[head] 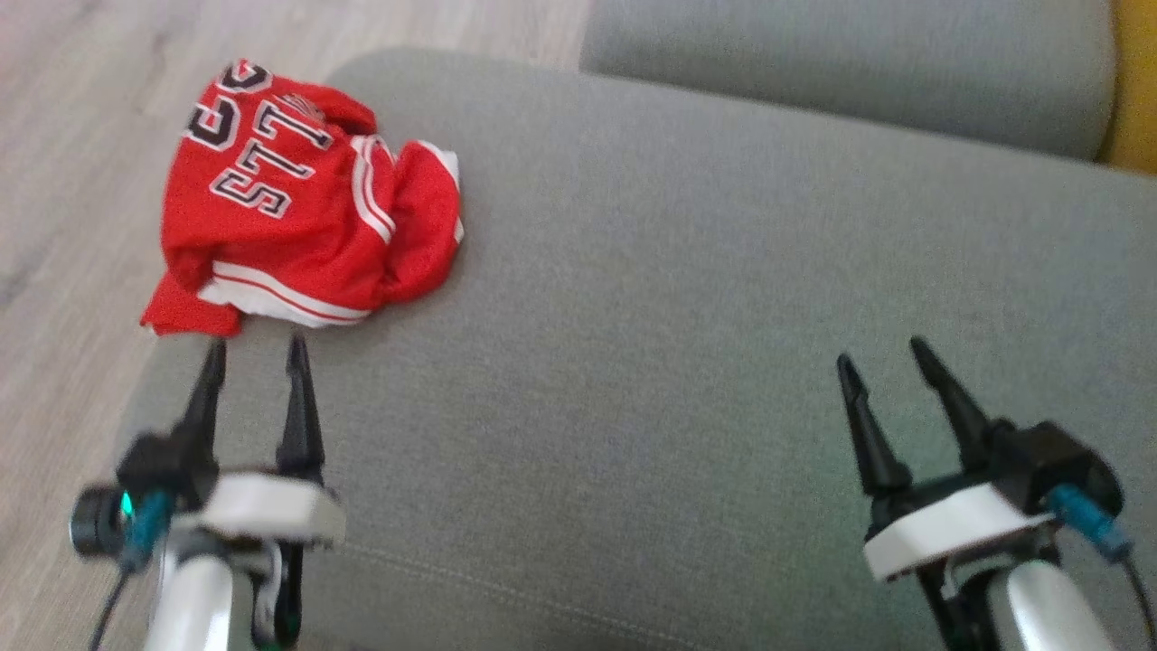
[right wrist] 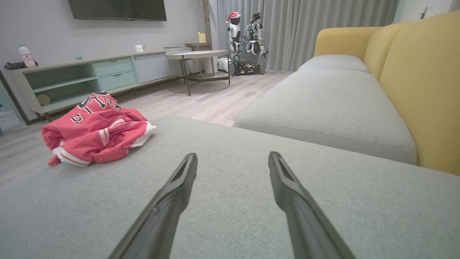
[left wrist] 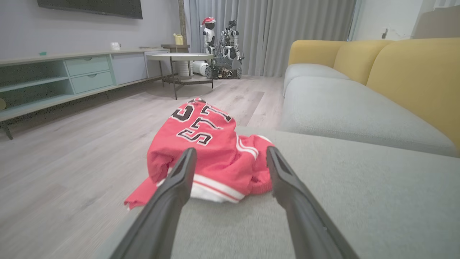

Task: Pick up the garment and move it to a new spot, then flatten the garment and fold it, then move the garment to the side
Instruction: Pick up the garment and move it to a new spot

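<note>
Item: crumpled red mesh jersey (head: 298, 208), white trim, far-left corner of grey fabric cushion (head: 678, 316). Long axis near-to-far, hem nearest robot. Black letters "LLS", inverted. 2 units, left gripper (head: 256, 353), right gripper (head: 881, 351): fingers apart, empty.

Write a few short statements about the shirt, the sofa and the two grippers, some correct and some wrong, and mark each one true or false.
1. The red shirt lies at a corner of the grey cushion. True.
2. The left gripper is shut on the shirt. False: it is open and holds nothing, with its tips just in front of the shirt's hem.
3. The right gripper is open over bare cushion, well away from the shirt. True.
4. The shirt is folded flat. False: it is bunched up, with one corner hanging over the cushion's edge.
5. The sofa's backrest is yellow. True.
</note>
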`<state>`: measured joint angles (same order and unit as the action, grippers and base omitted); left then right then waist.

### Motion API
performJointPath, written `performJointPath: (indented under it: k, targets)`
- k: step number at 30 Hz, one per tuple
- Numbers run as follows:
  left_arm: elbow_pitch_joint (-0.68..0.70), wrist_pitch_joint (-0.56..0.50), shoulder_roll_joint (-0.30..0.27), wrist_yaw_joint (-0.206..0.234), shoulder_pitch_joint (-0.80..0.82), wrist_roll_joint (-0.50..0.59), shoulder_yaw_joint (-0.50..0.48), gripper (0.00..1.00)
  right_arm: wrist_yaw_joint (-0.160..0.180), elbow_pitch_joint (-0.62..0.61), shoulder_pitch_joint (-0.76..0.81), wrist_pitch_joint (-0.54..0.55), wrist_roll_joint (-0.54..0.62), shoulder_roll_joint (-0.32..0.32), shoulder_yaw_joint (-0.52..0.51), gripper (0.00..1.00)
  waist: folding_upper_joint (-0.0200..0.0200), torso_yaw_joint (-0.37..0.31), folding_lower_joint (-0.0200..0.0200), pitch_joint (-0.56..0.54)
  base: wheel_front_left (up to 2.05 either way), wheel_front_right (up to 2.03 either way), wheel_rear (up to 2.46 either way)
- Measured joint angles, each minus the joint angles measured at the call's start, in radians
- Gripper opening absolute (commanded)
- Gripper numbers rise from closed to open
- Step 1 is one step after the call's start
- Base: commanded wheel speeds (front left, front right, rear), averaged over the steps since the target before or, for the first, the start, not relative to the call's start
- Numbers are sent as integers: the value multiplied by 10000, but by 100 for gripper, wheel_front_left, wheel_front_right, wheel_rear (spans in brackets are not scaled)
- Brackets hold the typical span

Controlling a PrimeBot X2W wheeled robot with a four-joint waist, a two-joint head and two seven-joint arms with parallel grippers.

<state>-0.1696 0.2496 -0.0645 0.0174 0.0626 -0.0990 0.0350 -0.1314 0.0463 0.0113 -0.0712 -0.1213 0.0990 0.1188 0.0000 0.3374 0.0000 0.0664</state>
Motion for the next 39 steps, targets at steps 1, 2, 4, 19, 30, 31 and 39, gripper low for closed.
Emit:
performJointPath:
  k: [1, 2, 4, 19, 30, 31, 39]
  targets:
    - [-2, 0, 12, 0, 293, 0, 0, 100, 0, -105, -108, 77, 0, 109, -4, 100, 0, -34, 0, 178, 0, 0, 0]
    - [-4, 0, 29, -2, 592, -2, -8, 100, 0, -215, -232, 111, 0, 198, -10, 100, 0, -71, 0, 364, 0, 0, 0]
    - [-71, 2, 65, -10, 1243, -2, -46, 100, 0, -458, -514, 234, 38, 382, 6, 100, 0, -154, 0, 780, 0, 0, 0]
    - [-3266, 73, -203, -307, 5048, 15, -677, 100, 0, -763, -2038, 418, -36, 980, 481, 100, 0, -1115, 2, 3431, 0, 0, 0]
    - [-6627, 71, -723, -180, 6171, 33, -1066, 17, 0, -384, -2278, 180, -184, 980, 560, 100, 0, -1537, 2, 3712, 0, 0, 0]
    - [-6663, 71, -775, -184, 6204, 79, -1053, 0, 0, -347, -2278, 178, -184, 980, 552, 100, 0, -1526, 2, 3676, 0, 0, 0]
    - [-4608, 71, -1041, -52, 6082, 364, -1055, 0, 0, -82, -2251, 21, -215, 821, 374, 100, 0, -1419, 1, 3113, 0, 0, 0]
